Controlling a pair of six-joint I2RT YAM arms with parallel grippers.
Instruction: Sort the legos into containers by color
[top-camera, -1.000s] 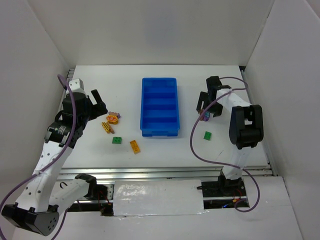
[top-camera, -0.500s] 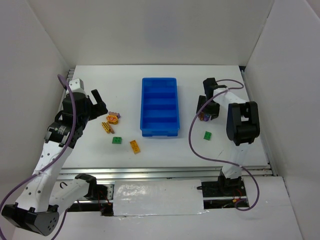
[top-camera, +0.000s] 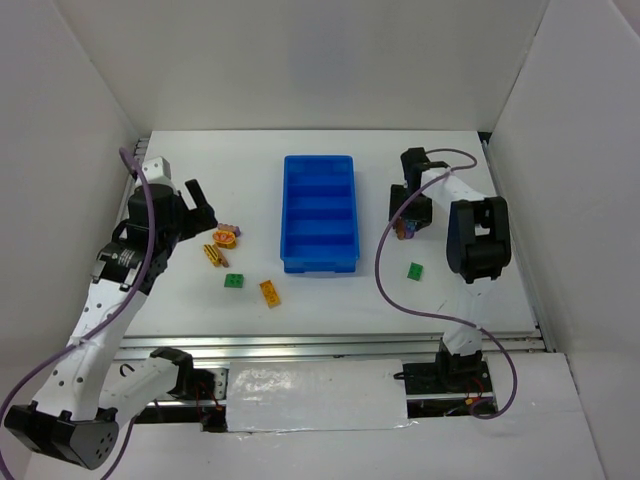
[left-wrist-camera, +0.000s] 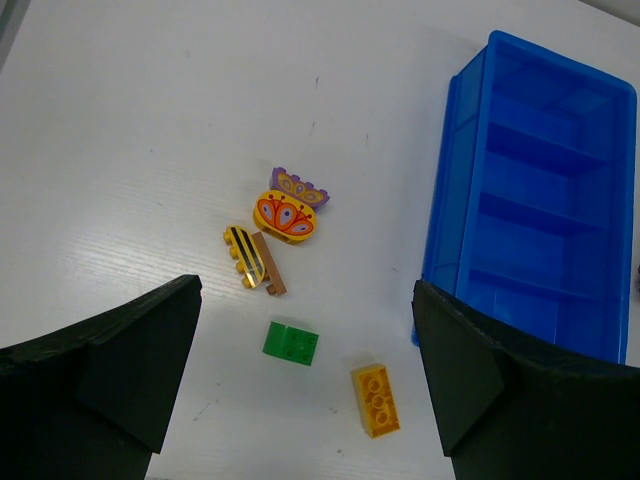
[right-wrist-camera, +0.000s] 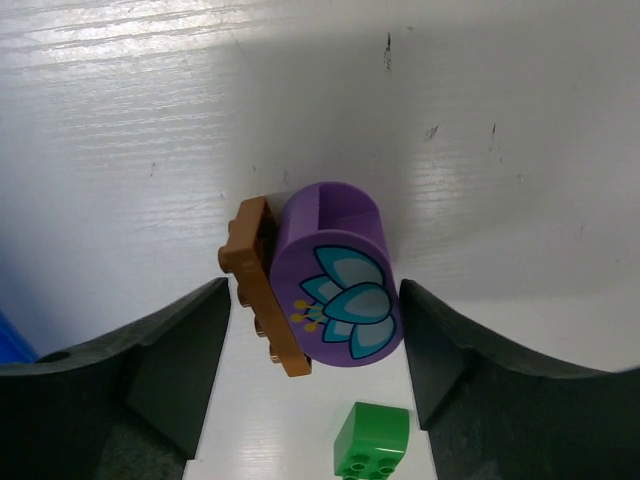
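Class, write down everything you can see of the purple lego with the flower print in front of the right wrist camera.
The purple lego is a glossy, rounded plastic piece with a recess at one end and a teal-and-white flower printed on it. It sits between the fingers of the right tool, over the white table, a brown studded plate against its side; whether the fingers grip it is unclear.

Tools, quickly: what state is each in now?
Left tool: open, empty.
Right tool: around purple printed round brick and brown studded plate; grip cannot be told.
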